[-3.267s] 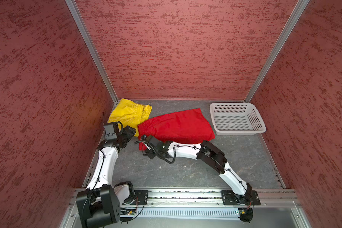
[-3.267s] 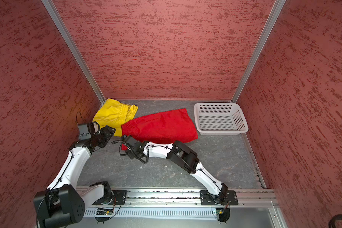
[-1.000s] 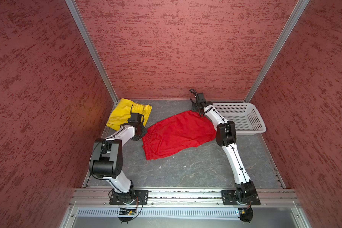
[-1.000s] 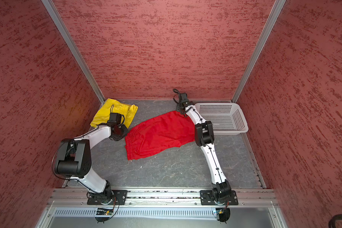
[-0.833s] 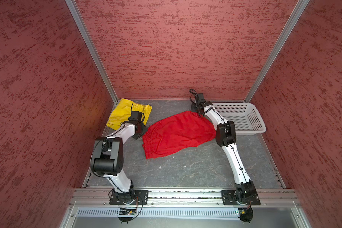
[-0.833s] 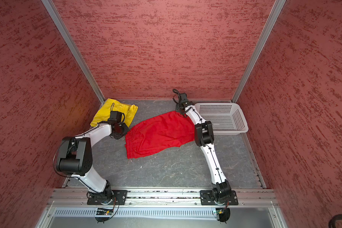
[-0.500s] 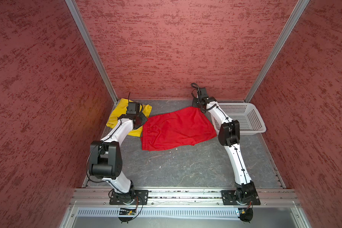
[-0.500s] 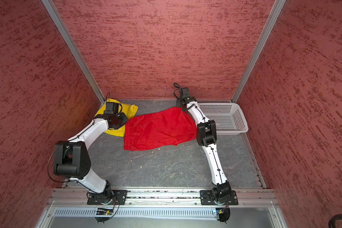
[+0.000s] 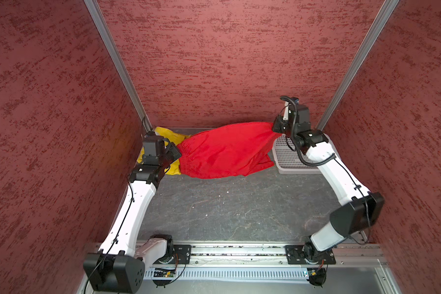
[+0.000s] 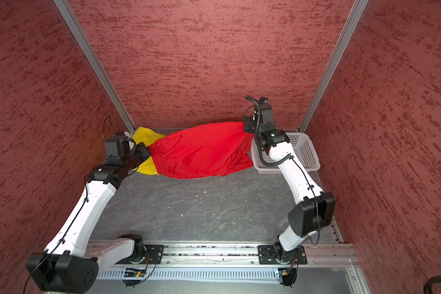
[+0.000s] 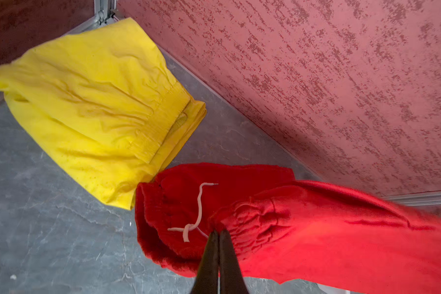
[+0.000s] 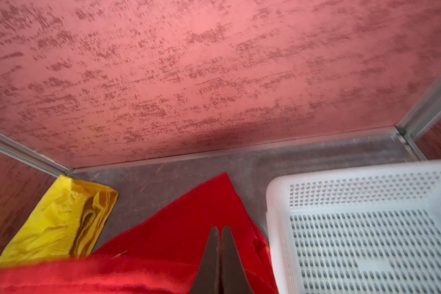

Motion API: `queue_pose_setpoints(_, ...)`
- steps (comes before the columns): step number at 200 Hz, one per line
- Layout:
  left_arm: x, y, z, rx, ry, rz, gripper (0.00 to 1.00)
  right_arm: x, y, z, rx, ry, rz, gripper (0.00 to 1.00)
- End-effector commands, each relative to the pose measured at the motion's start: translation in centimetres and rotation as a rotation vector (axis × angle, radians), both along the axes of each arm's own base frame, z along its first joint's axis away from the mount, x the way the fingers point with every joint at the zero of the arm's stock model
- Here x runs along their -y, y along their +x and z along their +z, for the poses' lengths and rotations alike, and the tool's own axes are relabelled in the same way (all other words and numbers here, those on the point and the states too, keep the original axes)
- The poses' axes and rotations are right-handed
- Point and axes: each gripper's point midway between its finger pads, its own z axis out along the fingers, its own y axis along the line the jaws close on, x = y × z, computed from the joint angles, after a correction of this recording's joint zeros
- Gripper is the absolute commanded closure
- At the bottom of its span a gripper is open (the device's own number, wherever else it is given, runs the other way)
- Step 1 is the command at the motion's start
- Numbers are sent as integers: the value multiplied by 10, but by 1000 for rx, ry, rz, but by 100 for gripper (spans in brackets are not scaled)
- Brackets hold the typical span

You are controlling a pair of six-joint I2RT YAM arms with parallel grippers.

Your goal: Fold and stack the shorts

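Left fingers (image 11: 209, 259) and right fingers (image 12: 210, 257) pinch opposite ends of the red shorts (image 9: 227, 152), stretching them above the table (image 9: 227, 208), probably for folding.

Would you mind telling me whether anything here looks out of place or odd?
Nothing damaged or spilled. The red shorts hang stretched between the left gripper and right gripper, not yet folded, with the pale drawstring dangling loose.
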Motion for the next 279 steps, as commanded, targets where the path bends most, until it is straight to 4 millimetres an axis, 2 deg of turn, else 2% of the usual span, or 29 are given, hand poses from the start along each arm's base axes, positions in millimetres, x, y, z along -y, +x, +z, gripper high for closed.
queue_pose_setpoints(1, 9, -40, -25, -49, -89, -5, 99, 8, -42, -31, -45, 84, -38, 100)
queue_pose_setpoints(32, 2, -98, -44, -77, -112, 42, 99, 28, -117, -59, -83, 166, -73, 100)
queue_pose_setpoints(60, -3, -140, -66, -121, -137, 76, 98, 38, -165, -69, -100, 240, -83, 100)
queue_pose_setpoints(104, -1, -181, -116, -221, -225, 121, 99, 54, -220, -111, -173, 332, -150, 100)
queue_pose_setpoints(120, 1, -188, -126, -239, -251, 128, 99, 57, -231, -130, -203, 356, -166, 100)
queue_pose_setpoints(133, 1, -189, -129, -243, -262, 134, 99, 58, -232, -140, -221, 350, -176, 100)
queue_pose_setpoints(144, 2, -188, -132, -250, -266, 134, 99, 57, -225, -139, -216, 334, -177, 100)
queue_pose_setpoints(158, 1, -186, -133, -257, -259, 136, 99, 57, -208, -124, -185, 286, -175, 100)
queue_pose_setpoints(178, -1, -180, -136, -274, -249, 148, 99, 50, -168, -95, -152, 190, -159, 100)
queue_pose_setpoints(198, -2, -171, -139, -279, -248, 167, 99, 33, -120, -82, -141, 131, -118, 100)
queue_pose_setpoints(240, -17, -135, -134, -243, -178, 235, 98, -1, -27, -85, -147, 51, -50, 100)
queue_pose_setpoints(244, -19, -130, -132, -240, -161, 242, 98, -5, -16, -94, -166, 36, -44, 100)
queue_pose_setpoints(263, -28, -107, -124, -229, -83, 253, 98, -21, 24, -105, -193, -7, -5, 100)
queue_pose_setpoints(279, -32, -90, -128, -251, -39, 263, 99, -33, 53, -124, -233, -45, 20, 100)
